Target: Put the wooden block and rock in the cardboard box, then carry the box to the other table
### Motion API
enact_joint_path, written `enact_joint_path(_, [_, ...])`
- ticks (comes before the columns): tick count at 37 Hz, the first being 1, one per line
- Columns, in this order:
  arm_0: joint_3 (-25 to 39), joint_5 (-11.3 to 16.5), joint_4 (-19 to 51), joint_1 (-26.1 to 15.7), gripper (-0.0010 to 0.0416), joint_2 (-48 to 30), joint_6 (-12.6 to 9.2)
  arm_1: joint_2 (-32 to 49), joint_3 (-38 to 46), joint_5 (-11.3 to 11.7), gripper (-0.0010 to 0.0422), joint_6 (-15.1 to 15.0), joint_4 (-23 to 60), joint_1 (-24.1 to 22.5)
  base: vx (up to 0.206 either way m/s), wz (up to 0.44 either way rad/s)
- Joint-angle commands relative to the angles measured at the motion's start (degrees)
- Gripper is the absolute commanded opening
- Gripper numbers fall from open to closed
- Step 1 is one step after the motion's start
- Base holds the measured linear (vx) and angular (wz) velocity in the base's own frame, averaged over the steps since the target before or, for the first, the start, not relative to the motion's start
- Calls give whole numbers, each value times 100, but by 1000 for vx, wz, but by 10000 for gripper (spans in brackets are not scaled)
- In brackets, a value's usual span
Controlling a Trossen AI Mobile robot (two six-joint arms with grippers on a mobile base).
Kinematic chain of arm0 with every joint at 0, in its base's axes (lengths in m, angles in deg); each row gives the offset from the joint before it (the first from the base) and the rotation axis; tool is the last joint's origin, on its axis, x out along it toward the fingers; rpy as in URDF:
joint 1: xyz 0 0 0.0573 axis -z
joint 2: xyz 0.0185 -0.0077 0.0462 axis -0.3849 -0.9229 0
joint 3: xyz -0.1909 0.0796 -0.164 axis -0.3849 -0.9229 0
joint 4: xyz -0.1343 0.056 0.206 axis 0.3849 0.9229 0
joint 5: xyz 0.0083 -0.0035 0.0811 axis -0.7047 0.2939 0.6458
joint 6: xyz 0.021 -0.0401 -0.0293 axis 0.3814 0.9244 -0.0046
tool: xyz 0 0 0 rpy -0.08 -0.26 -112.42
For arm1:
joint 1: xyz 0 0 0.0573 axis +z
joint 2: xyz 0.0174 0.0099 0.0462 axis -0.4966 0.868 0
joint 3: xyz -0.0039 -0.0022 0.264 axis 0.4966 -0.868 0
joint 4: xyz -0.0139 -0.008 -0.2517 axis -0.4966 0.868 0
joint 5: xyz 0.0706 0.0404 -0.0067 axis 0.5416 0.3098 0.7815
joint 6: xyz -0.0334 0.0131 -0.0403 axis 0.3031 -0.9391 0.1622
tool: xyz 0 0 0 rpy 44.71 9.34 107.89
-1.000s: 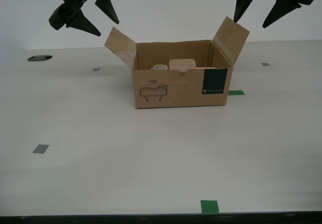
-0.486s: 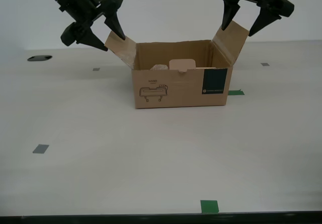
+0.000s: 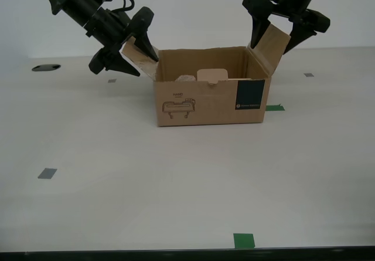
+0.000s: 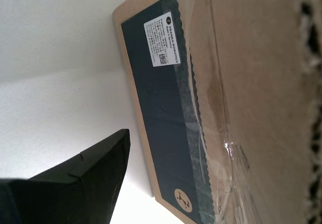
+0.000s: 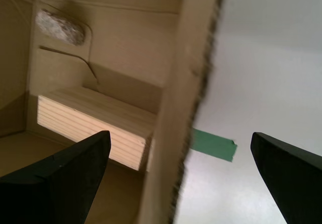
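The pale tan rectangular wooden block [image 5: 95, 131] and the small lumpy grey-brown rock [image 5: 59, 26] lie inside the brown corrugated cardboard box [image 3: 202, 102], apart from each other. You see the box standing mid-counter on the smooth off-white counter [image 3: 176, 185], both side flaps up. My first gripper [image 3: 281, 35] straddles the flap on the exterior view's right, jaws apart, one inside and one outside. My second gripper [image 3: 126, 58] is at the other flap; jaws spread there too. A green tape strip [image 5: 214, 144] lies just beside the box.
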Motion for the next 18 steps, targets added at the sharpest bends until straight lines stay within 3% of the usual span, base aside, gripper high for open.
enact_joint_path(1, [2,24,-98,-28,389,-11,2,-24,37,-26,291,17,-186,-20,0,0])
enact_joint_path(7, [-4,24,-122,-37,389,-175,0,-11,192,-17,291,17,-181,-46,0,0])
enact_joint_path(12, [-74,24,-146,-46,389,-195,-7,-13,166,-184,291,15,-142,-68,0,0])
enact_joint_path(18, [-101,24,-118,-57,389,-192,-22,-13,155,-146,290,15,-140,-151,0,0])
